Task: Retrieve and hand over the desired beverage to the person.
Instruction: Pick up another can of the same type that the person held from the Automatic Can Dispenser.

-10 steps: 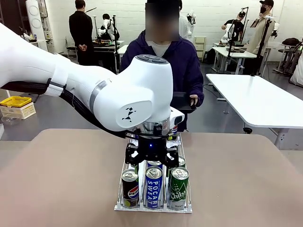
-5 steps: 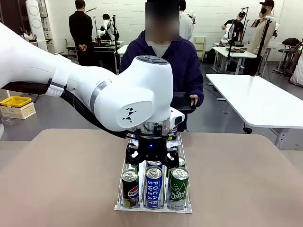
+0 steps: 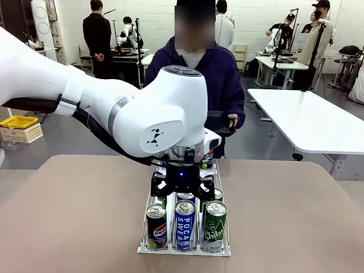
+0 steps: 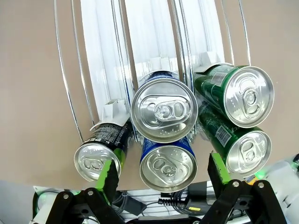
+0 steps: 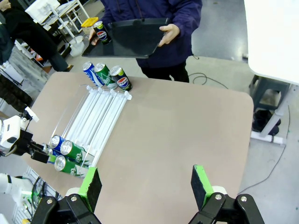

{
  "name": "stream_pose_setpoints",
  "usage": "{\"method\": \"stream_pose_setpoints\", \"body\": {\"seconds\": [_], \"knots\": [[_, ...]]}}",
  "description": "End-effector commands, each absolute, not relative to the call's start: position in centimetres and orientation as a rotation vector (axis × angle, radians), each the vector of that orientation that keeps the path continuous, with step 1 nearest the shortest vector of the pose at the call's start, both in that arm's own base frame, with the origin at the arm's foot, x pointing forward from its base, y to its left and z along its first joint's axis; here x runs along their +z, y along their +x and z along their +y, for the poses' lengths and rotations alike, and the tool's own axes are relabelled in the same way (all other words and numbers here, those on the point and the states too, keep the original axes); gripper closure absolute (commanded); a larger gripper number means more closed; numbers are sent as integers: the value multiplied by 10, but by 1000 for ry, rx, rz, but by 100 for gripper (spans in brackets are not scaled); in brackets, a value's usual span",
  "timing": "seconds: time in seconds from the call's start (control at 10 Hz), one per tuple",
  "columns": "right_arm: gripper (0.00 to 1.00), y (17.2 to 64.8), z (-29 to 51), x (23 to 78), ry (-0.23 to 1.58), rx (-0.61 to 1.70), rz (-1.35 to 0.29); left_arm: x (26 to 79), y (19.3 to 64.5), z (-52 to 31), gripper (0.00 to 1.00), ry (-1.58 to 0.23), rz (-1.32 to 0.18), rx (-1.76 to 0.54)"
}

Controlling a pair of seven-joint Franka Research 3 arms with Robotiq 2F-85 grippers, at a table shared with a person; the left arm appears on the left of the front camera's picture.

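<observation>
Left pincer spread wide, empty, hanging just over near end of rack, pads astride mid lane. Under it: near blue can, Pocari label, at front of mid lane, w/ 2nd blue can right behind & higher. Pepsi can in left lane, green can in right lane, both just beside blue one. Likely step: drop onto near blue can. A guess only; no sign in view of wanted drink.

To do well:
- Centre over blue lid before descent.
- Gaps to neighbours v. tight. Keep pads vertical & thread into slots btw cans.
- Watch pads in wrist view: over Pepsi rim on one side, close to green rim on other. Narrow a bit first if poss.
- Go down slow, stop w/ pads on can body below rim, not on lid.
- Close gently; thin wall, easy to dent.
- Lift straight up till clear of rack wires. Expect 2nd blue can to slide forward once slot freed.

Right pincer also wide, empty, high over bench, well apart from rack. Person at far side, black tray held level beyond far edge of bench: prob. drop-off spot. Keep can upright on way across.
</observation>
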State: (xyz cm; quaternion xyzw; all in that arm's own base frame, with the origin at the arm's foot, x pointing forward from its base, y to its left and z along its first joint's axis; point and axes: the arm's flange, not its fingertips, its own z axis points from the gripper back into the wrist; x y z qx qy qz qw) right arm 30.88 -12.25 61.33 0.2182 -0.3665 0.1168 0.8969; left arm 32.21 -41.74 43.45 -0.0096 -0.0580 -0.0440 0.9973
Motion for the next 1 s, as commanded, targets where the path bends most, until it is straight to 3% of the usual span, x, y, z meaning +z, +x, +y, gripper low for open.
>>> {"method": "stream_pose_setpoints", "body": {"seconds": [0.0,0.2,0.3,0.4,0.5,0.6,0.8,0.9], "knots": [[0,311,-123,612,480,255,-765,435,322,-423,0,-14,-115,-79],[0,311,-123,612,480,255,-765,434,322,-422,0,-12,-110,-86],[0,311,-123,612,480,255,-765,434,321,-422,16,-15,-101,-106],[0,311,-123,612,480,255,-765,433,321,-422,54,-14,-95,-114],[0,311,-123,612,480,255,-765,433,321,-423,73,-16,-85,-116],[0,311,-123,612,480,255,-765,433,321,-422,100,-17,-81,-115],[0,311,-123,612,480,255,-765,432,321,-422,100,-17,-66,-118],[0,311,-123,612,480,255,-765,432,322,-422,90,-18,-60,-120]]}}
